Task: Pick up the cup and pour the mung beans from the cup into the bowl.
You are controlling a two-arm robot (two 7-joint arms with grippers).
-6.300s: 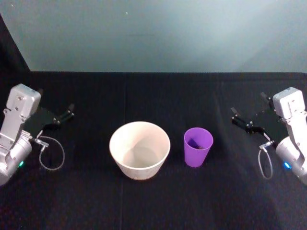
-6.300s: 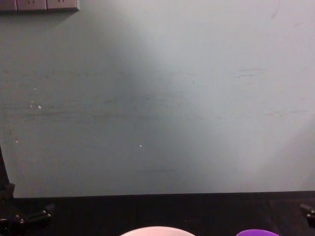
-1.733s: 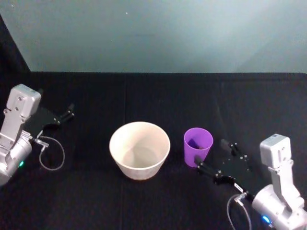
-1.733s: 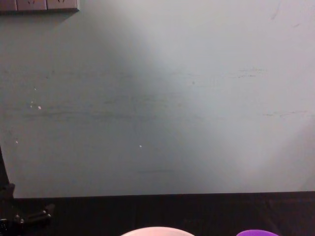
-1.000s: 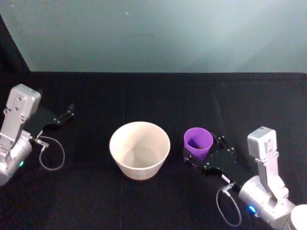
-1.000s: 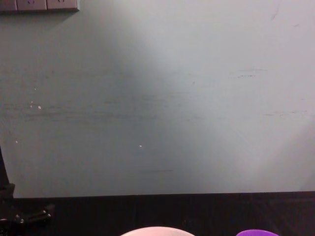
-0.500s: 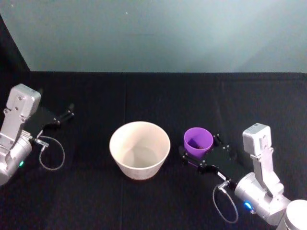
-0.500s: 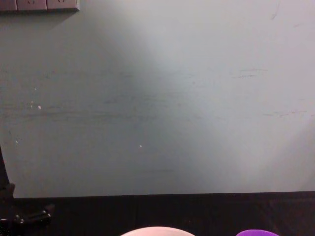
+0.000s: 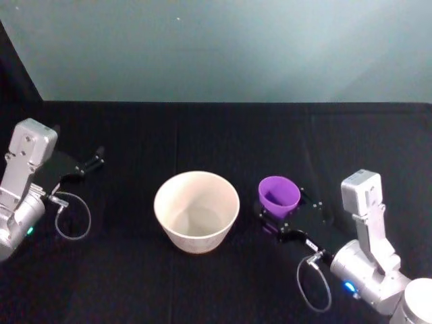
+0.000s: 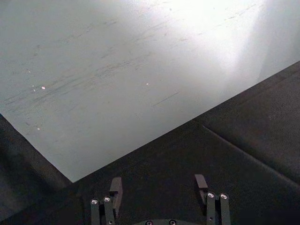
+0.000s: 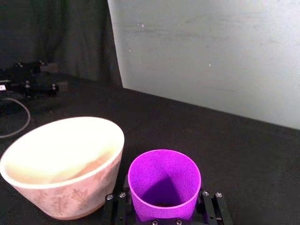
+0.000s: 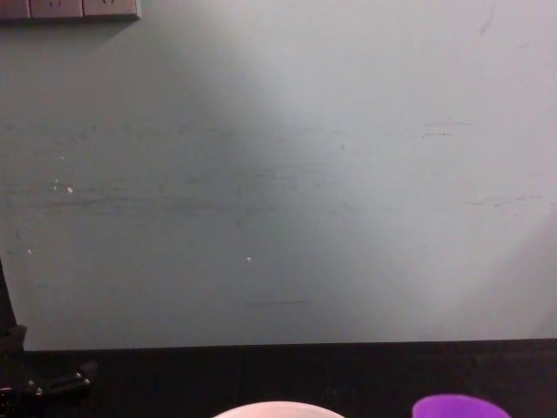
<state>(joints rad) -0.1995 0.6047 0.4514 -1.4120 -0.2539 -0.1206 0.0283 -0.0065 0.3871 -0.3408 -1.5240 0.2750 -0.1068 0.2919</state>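
Where the right claw (image 9: 281,217) reaches in from the table's (image 9: 223,135) near right corner, it is clamped on the cup (image 9: 279,194). In the right wrist view its fingers (image 11: 116,206) press against opposite sides of the cup's (image 11: 164,180) lower wall. The cup stands mouth up, just right of the bowl (image 9: 196,241) and not touching it. Whether its base rests on the table cannot be told, as the claw hides it. Something small and dark lies at the cup's bottom, too dim to identify. The bowl sits mid-table, upright, its inside pale and bare, with a faint leaf pattern on its outer wall (image 11: 61,199). The chest view catches the bowl's rim (image 12: 278,407) and the cup's rim (image 12: 459,406) at its lower edge. The left claw (image 9: 93,158) is parked near the table's left edge, well apart from the bowl, its fingers (image 10: 115,187) spread with nothing between them.
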